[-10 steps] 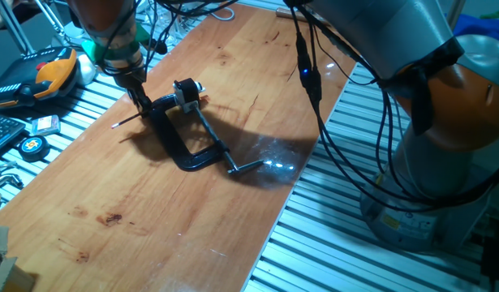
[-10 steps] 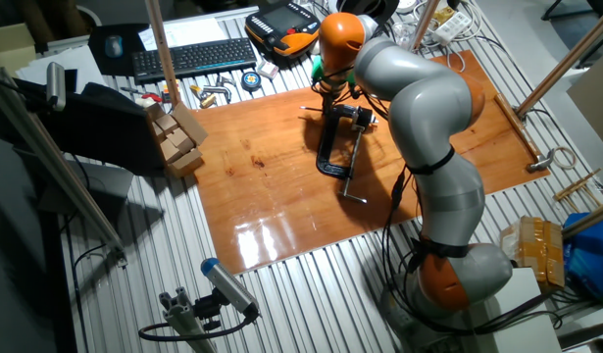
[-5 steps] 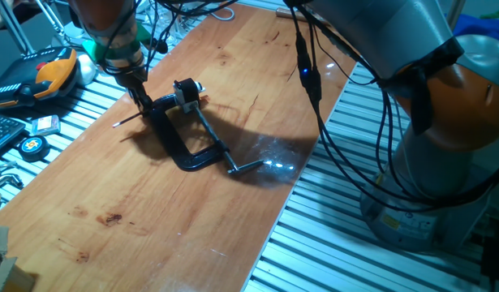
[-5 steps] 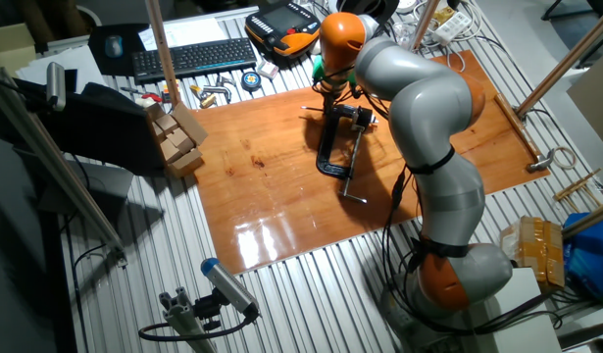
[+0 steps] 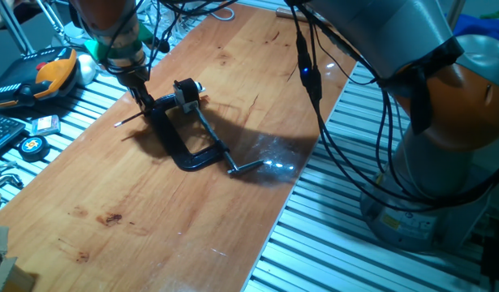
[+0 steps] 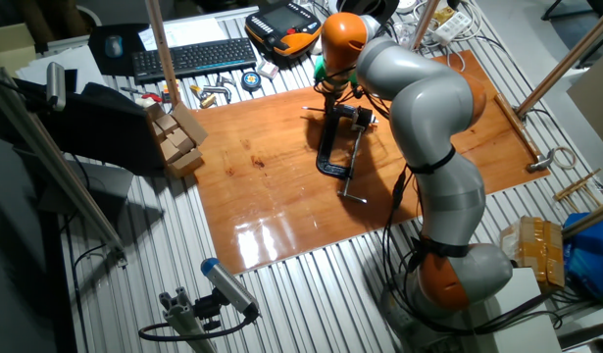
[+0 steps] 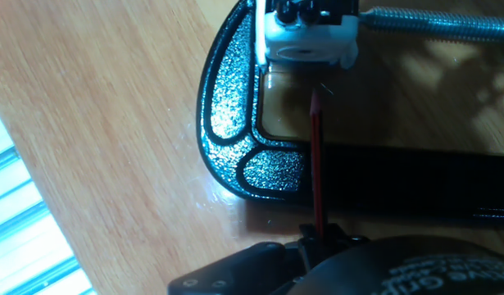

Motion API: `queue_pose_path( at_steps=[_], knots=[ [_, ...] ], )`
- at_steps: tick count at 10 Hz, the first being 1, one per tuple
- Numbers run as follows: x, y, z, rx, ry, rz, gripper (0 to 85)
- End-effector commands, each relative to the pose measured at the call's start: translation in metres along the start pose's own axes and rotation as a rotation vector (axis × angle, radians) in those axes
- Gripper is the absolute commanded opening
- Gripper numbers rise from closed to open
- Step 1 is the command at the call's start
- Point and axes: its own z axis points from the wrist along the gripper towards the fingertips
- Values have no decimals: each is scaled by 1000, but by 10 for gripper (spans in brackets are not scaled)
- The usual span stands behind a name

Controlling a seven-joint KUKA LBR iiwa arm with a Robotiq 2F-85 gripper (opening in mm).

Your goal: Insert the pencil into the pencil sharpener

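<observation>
From where I stand, scanning left to right: the gripper [image 5: 140, 96] hangs at the clamp's [image 5: 184, 142] left corner, its fingers pinched on one pencil [image 7: 316, 164], which the hand view shows running up from between them, dark tip toward the sharpener. One pencil sharpener [image 7: 307, 31] sits just beyond that tip, held in the clamp's mouth, with the steel screw rod [image 7: 436, 24] to its right. Judged step: final alignment, insertion not yet made; tip and sharpener are near but apart. Next move needs the pencil pushed straight along its axis into the hole, which I cannot make out. Count: one pencil, one sharpener, one clamp, one wooden board [image 5: 233, 73].
</observation>
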Motion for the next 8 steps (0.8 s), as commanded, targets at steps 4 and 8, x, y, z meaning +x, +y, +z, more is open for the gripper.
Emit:
queue_pose_path(
  at_steps=[4, 8],
  knots=[
    [-3, 0, -1, -3, -5, -3, 0],
    [-6, 0, 0, -1, -3, -11, 0]
  ],
)
